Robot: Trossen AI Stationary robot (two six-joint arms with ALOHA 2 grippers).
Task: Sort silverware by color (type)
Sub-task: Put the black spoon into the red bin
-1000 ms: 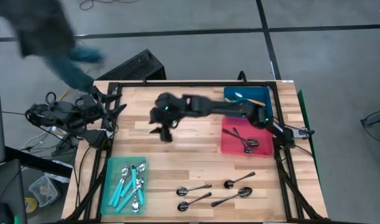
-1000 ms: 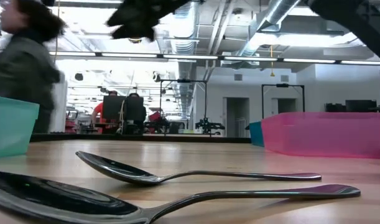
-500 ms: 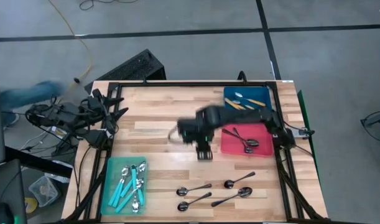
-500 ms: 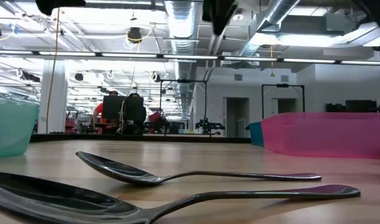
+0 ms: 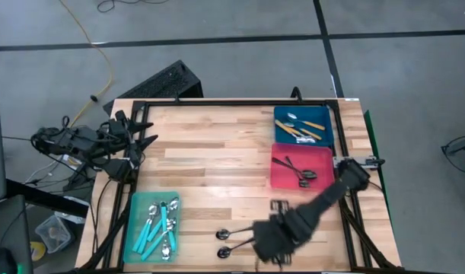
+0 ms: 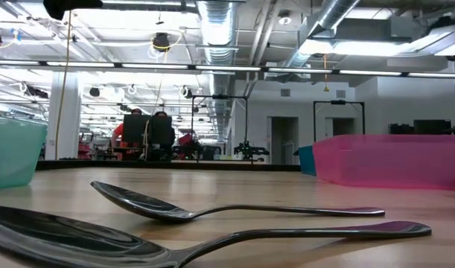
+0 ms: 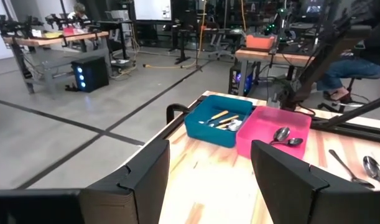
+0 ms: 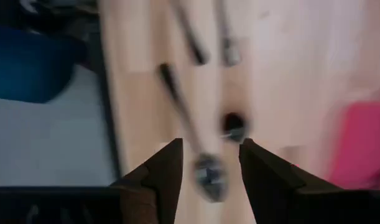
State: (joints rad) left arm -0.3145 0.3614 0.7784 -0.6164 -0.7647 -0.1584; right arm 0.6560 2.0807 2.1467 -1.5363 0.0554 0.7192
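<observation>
Lying loose on the light wooden slatted surface (image 5: 217,164) near its front edge are dark all-metal spoons (image 5: 236,230), two with bowls pointing away from the right arm and handles running under it; the low view shows two of them (image 6: 212,211) close up, flat on the wood. Directly ahead of the right gripper's fingers (image 8: 168,171) in the wrist view, one blurred dark spoon (image 8: 205,171) sits between the two tips, with two more handles beyond it. Those fingers stand apart with nothing clamped between them. The right gripper (image 5: 272,242) hangs well above the loose spoons at the front of the surface, blurred in the overhead view.

Farther from those fingers, a pink rectangular plastic tray (image 5: 323,183) holds several more dark spoons (image 5: 297,171), and just behind it a blue rectangular plastic tray (image 5: 281,114) holds orange-handled spoons (image 5: 304,129). Well to the other side, a teal rectangular plastic tray (image 5: 141,202) holds the teal-handled spoons (image 5: 157,228) with shiny bowls.

The left gripper (image 7: 208,180) waits off the surface's left rear corner, its fingers (image 7: 149,177) wide apart and empty, looking across at the blue and pink trays.
</observation>
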